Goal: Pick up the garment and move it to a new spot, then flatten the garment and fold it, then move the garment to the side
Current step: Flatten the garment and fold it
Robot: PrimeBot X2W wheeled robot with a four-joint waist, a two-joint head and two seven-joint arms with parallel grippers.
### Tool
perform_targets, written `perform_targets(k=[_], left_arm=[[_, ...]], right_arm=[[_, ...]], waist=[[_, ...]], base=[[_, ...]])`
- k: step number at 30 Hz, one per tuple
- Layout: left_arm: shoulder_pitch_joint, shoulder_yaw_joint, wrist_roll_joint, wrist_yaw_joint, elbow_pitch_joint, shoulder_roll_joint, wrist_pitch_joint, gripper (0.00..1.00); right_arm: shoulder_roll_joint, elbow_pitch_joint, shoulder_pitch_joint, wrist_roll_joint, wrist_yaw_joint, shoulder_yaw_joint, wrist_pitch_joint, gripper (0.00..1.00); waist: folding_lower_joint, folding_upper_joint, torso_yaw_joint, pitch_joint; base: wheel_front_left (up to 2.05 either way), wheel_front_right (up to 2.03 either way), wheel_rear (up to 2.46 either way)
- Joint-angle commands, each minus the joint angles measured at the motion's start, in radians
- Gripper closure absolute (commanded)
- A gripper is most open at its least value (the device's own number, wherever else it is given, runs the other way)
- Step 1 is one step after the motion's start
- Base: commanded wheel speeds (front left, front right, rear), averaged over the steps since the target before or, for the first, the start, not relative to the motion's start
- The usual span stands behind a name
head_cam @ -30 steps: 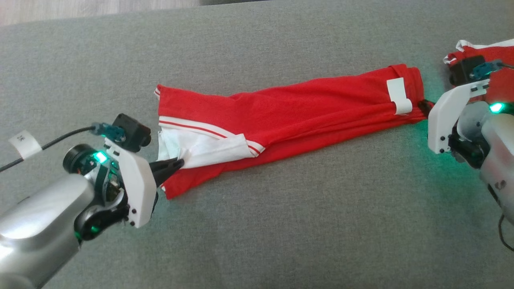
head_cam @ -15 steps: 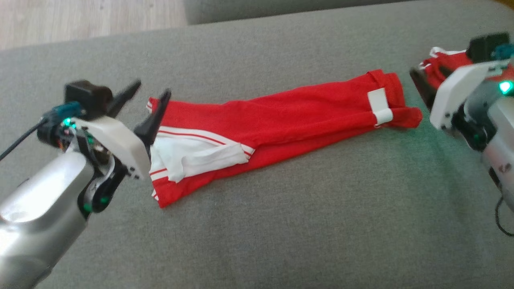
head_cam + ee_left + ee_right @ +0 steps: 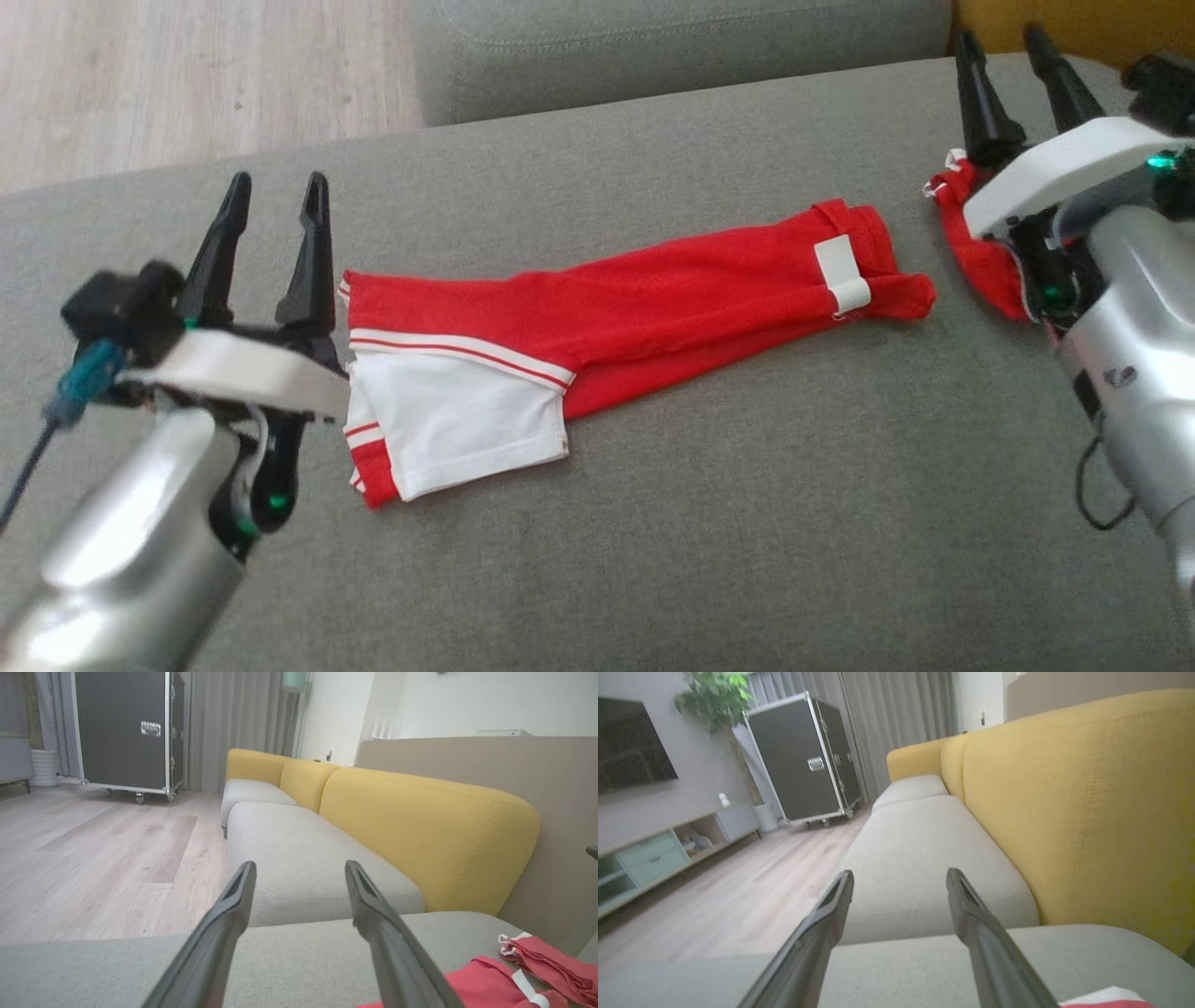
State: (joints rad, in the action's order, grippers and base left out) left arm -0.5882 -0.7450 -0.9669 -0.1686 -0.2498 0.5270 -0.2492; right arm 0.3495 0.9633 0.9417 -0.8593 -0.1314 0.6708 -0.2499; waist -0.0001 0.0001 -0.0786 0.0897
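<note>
Garment (image 3: pixel 653 289) of red cloth, folded into a long band, lying flat on the grey seat cushion (image 3: pixel 653 541) at the centre of the head view, with its long axis running from 8 o'clock to 2 o'clock and no finger touching it. At the 8 o'clock end a white panel (image 3: pixel 457 420) edged with red stripes faces up. That end sits just beside the left gripper (image 3: pixel 278 182), whose white wrist housing overlaps the edge of the hem. A white tag (image 3: pixel 840 271) wraps the 2 o'clock end. A second red cloth (image 3: pixel 980 266), at 2 o'clock of the head view, is largely hidden behind the right gripper (image 3: pixel 997 37) and its arm, so its shape cannot be made out. The left wrist view shows a strip of it with a white edge at 4 o'clock, cut by the frame. Both forearms are cut off by the frame edges. Both grippers stand spread wide and hold nothing, with fingers pointing to 12 o'clock. In each wrist view the two dark fingers frame bare cushion. Count: two grippers, four fingers, two red cloths, one tag, three yellow back cushions (image 3: pixel 420 835), one black wheeled case (image 3: pixel 126 728), one potted plant (image 3: pixel 710 700). Wood floor (image 3: pixel 187 75) shows at 11 o'clock of the head view.
</note>
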Motion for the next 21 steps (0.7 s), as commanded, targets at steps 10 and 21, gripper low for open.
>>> perform_targets(k=[10, 21], left_arm=[[0.316, 0.413, 0.316, 0.043, 0.143, -0.21, -0.012, 0.0], [0.472, 0.658, 0.548, 0.2, 0.11, -0.417, -0.012, 0.0]], right_arm=[[-0.246, -0.419, -0.433, 0.476, 0.001, -0.5, -0.012, 0.0], [-0.299, -0.562, -0.658, 0.563, 0.001, -0.542, -0.012, 0.0]], waist=[[0.0001, -0.0001, -0.013, -0.033], [0.0001, -0.0001, 0.005, -0.012]], base=[[0.0, 0.0, 0.0], [0.0, 0.0, 0.0]])
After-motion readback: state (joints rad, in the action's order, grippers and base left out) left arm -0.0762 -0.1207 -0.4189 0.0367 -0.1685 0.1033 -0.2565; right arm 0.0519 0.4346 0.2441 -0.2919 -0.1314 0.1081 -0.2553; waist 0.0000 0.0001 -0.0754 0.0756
